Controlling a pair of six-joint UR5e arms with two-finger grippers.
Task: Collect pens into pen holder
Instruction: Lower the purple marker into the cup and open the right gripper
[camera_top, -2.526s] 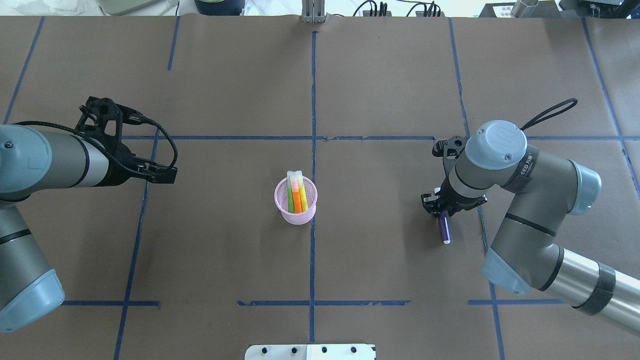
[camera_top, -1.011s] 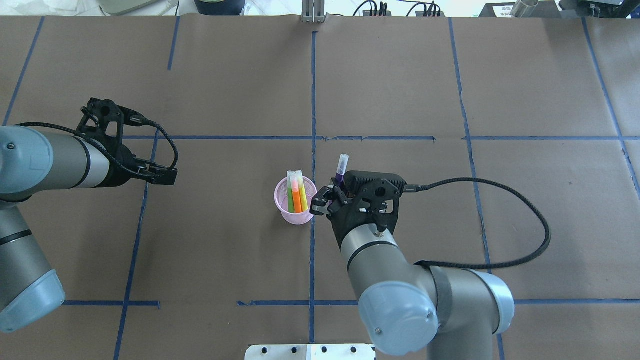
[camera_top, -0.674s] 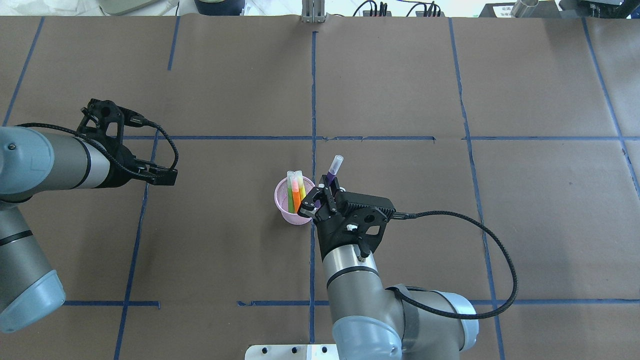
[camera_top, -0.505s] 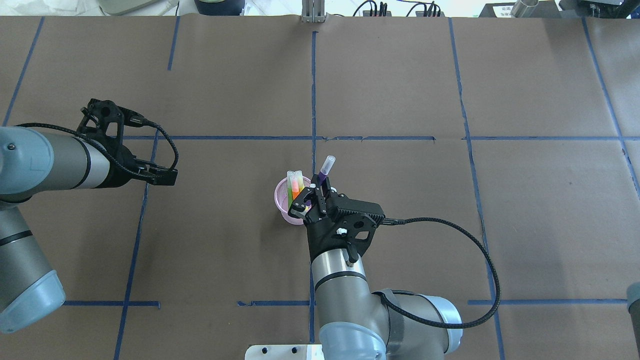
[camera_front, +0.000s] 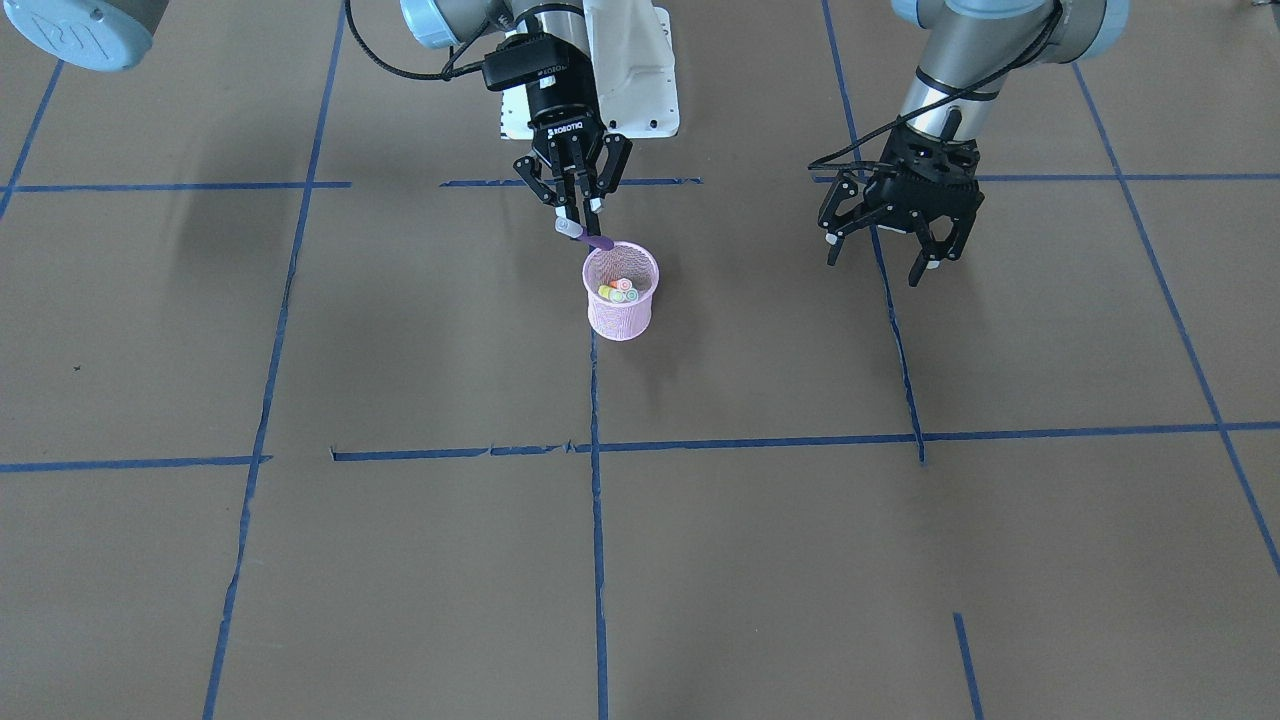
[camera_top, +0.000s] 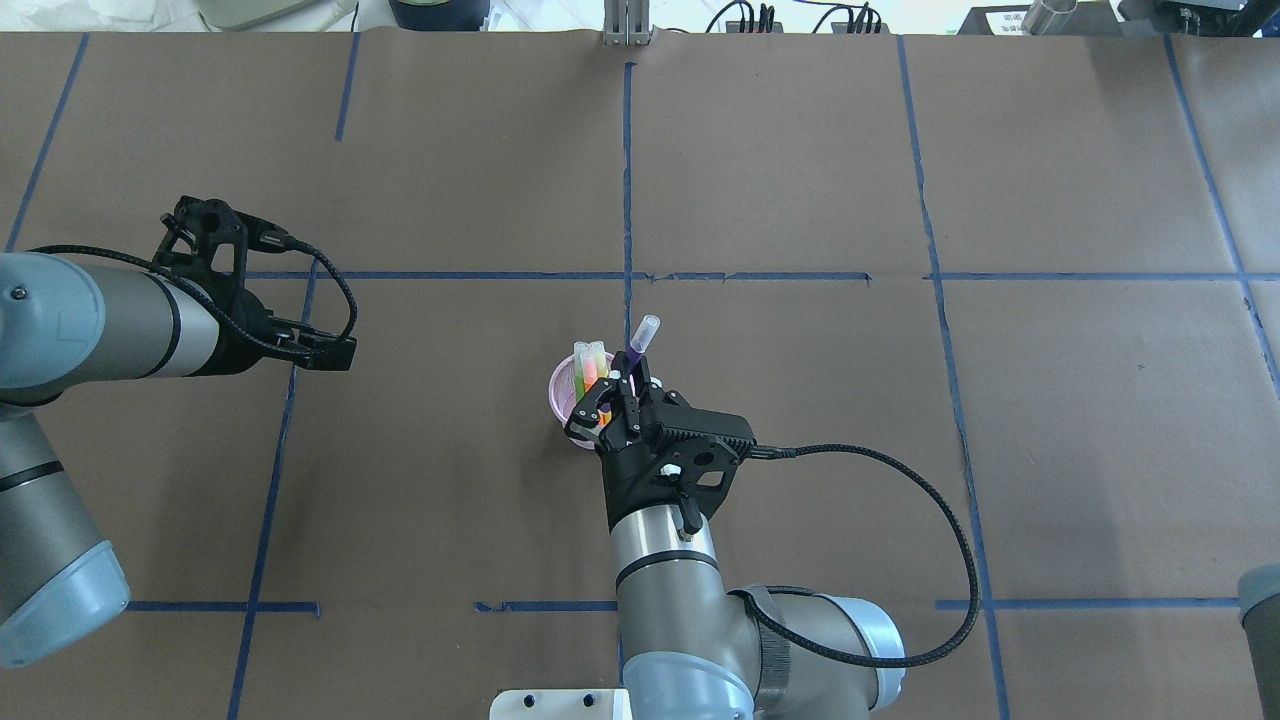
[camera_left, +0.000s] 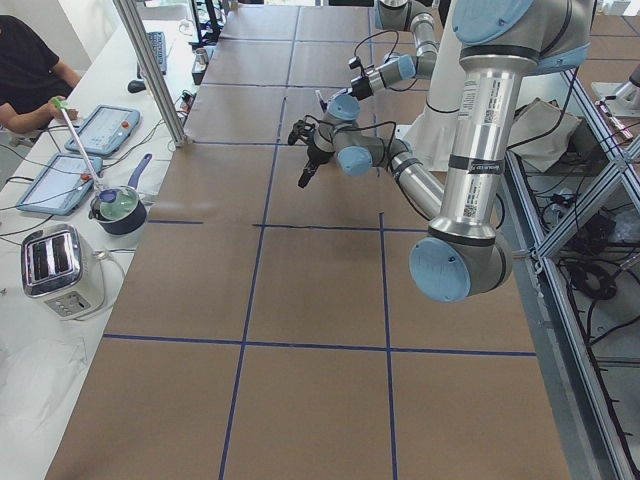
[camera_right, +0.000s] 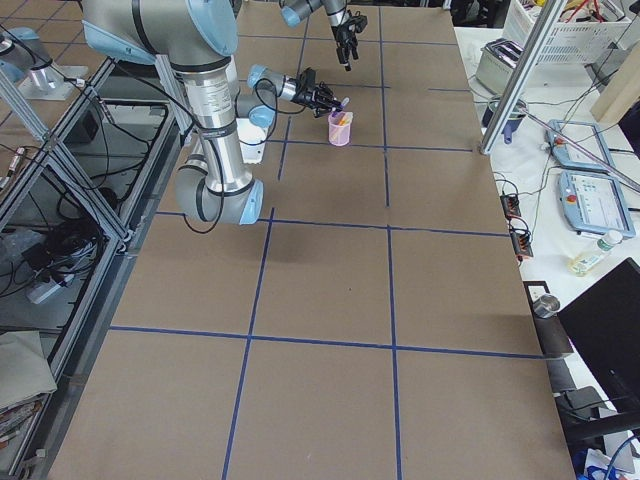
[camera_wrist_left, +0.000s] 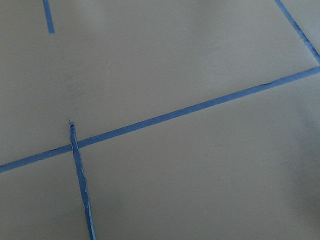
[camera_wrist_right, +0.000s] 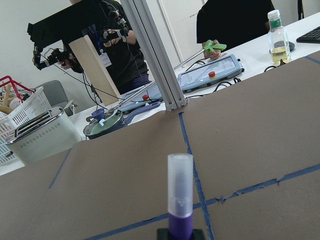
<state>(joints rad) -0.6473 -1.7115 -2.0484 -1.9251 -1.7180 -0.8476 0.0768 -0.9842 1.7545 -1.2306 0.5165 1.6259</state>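
Note:
The pink mesh pen holder (camera_top: 563, 385) (camera_front: 620, 305) stands upright at the table's middle, also in the exterior right view (camera_right: 341, 130). Green, orange and yellow pens (camera_top: 591, 362) (camera_front: 618, 291) stand inside it. My right gripper (camera_top: 606, 402) (camera_front: 581, 206) is shut on the purple pen (camera_top: 641, 340) (camera_front: 588, 236) (camera_wrist_right: 180, 205). It holds the pen tilted over the holder, pale cap up and away from me, lower end at the rim. My left gripper (camera_front: 882, 258) (camera_top: 322, 350) hangs open and empty above the table, far to the holder's left.
Blue tape lines (camera_top: 627, 200) cross the brown paper table cover. The white robot base plate (camera_front: 640, 90) sits at my near edge. A toaster (camera_left: 58, 268), a pot (camera_left: 118, 205) and tablets lie beyond the far edge, with people there.
My right gripper lifted the purple pen from the table's right side and carried it left, now over the pen holder. The left arm has not moved.

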